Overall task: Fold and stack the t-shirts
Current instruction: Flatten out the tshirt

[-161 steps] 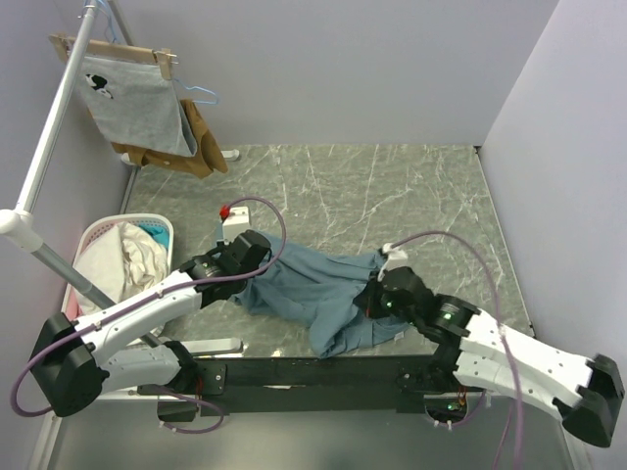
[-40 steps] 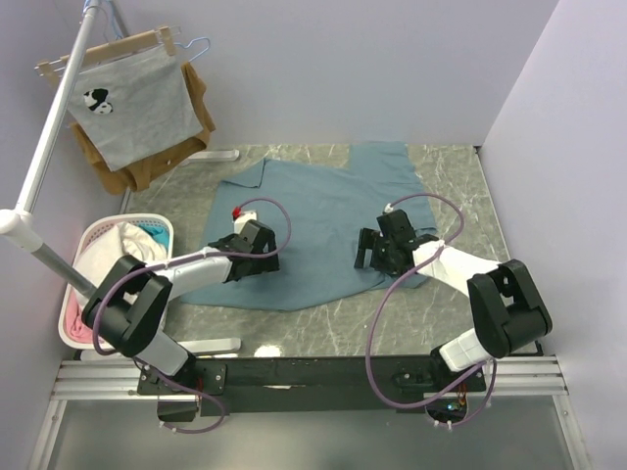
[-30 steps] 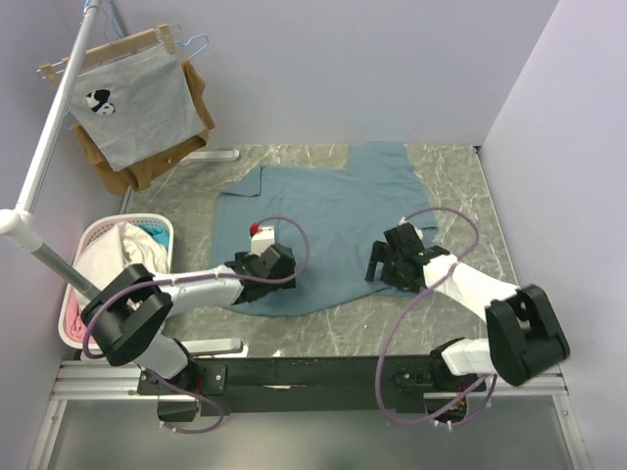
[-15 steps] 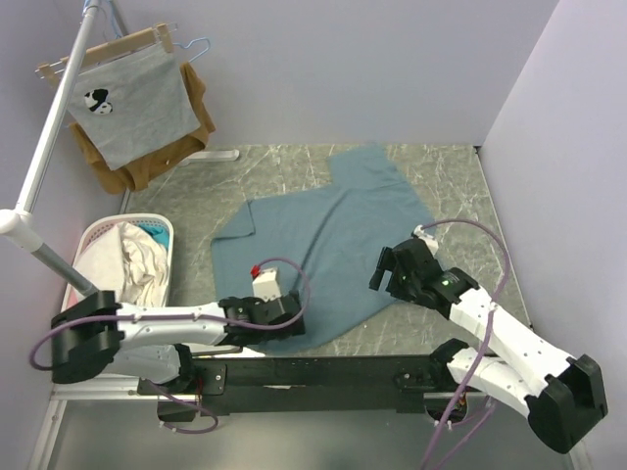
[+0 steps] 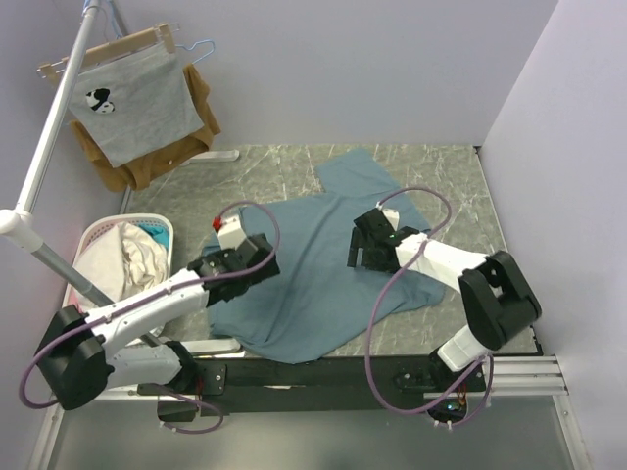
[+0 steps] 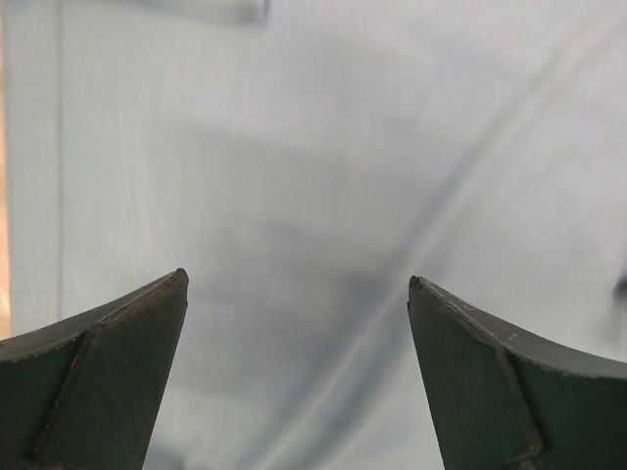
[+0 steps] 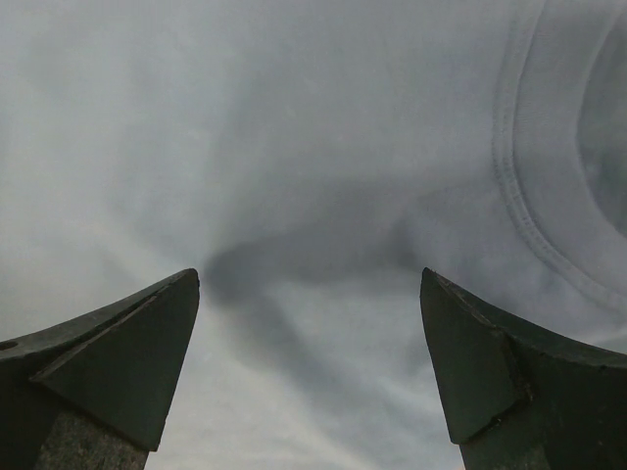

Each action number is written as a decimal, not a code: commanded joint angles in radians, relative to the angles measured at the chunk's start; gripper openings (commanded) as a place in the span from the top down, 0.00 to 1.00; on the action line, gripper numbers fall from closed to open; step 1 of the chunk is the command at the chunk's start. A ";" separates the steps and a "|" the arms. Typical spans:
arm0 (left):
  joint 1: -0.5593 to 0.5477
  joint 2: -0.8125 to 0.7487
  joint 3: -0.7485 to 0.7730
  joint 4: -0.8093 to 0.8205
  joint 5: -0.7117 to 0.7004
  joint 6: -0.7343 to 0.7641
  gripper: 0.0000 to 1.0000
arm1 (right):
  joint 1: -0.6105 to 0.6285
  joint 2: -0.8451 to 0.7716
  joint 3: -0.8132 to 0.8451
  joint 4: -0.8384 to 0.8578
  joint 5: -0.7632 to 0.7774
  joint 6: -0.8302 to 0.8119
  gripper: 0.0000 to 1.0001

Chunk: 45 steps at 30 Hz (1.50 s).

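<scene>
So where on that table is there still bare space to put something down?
The table is bare in two patches: a far-left strip between the hanging grey shirt and the t-shirt, and the far-right corner between its sleeve and the wall. The middle is crowded: the t-shirt covers it, with the left gripper and right gripper both open over it.

Even light; wrist views seemingly soft
</scene>
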 commanded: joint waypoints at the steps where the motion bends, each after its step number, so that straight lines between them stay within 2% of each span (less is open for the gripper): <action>1: 0.123 0.074 0.059 0.159 -0.005 0.190 0.00 | -0.020 0.033 0.006 0.003 0.034 0.009 0.00; 4: 0.217 0.152 0.041 0.270 0.104 0.244 0.00 | -0.025 0.018 -0.038 -0.006 0.023 0.040 0.00; 8: 0.275 0.278 0.076 0.322 0.141 0.285 0.00 | -0.026 -0.030 -0.120 -0.005 -0.001 0.083 0.00; 13: 0.327 0.488 0.168 0.342 0.181 0.330 0.01 | -0.025 -0.060 -0.193 -0.049 0.015 0.140 0.00; 16: 0.402 0.586 0.238 0.335 0.196 0.365 0.01 | -0.020 -0.109 -0.244 -0.060 -0.023 0.166 0.00; 19: 0.461 0.643 0.298 0.335 0.227 0.396 0.01 | -0.017 -0.167 -0.299 -0.065 -0.052 0.192 0.00; 23: 0.470 0.692 0.399 0.327 0.248 0.473 0.01 | 0.013 -0.234 -0.307 -0.123 -0.037 0.247 0.00; 25: 0.467 0.703 0.426 0.322 0.280 0.512 0.01 | 0.026 -0.261 -0.276 -0.155 -0.028 0.250 0.00; 29: 0.461 0.647 0.429 0.330 0.320 0.529 0.01 | 0.036 -0.330 -0.209 -0.115 -0.015 0.197 0.00; 34: 0.462 0.481 0.417 0.335 0.242 0.516 0.01 | 0.021 -0.363 0.000 -0.077 0.155 0.040 0.00; 38: 0.475 0.482 0.445 0.341 0.213 0.537 0.01 | -0.098 -0.298 0.139 -0.025 0.140 -0.060 0.00; 41: 0.484 0.543 0.478 0.328 0.233 0.545 0.01 | -0.242 -0.194 0.230 -0.005 0.037 -0.095 0.00; 44: 0.489 0.593 0.489 0.335 0.266 0.546 0.01 | -0.330 -0.085 0.302 0.036 -0.036 -0.119 0.00; 45: 0.492 0.602 0.490 0.339 0.274 0.548 0.01 | -0.380 -0.053 0.369 0.008 -0.058 -0.117 0.00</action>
